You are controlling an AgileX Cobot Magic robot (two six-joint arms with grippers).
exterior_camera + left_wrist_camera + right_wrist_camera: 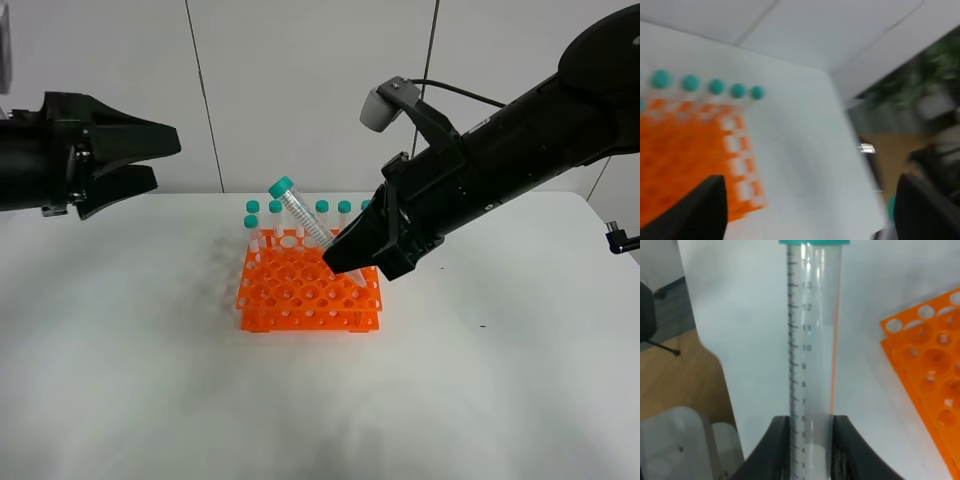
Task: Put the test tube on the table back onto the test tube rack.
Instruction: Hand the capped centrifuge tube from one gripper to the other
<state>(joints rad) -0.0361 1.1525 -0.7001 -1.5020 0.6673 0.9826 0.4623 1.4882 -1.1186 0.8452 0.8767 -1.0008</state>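
Behind the worktop (120, 400) stands a pale grey panelled wall (300, 80), split by thin dark vertical seams (205, 90). In front of it a row of teal-capped tubes (322, 208) stands upright. A small black fitting (620, 240) pokes in at the right edge, just off the worktop. In the right wrist view a wood-toned floor (670, 380) lies below the worktop, with a thin black leg (662, 346) on it and a translucent grey bin (680, 445) close by. The left wrist view is blurred, with something like green foliage (925, 70) off to one side.
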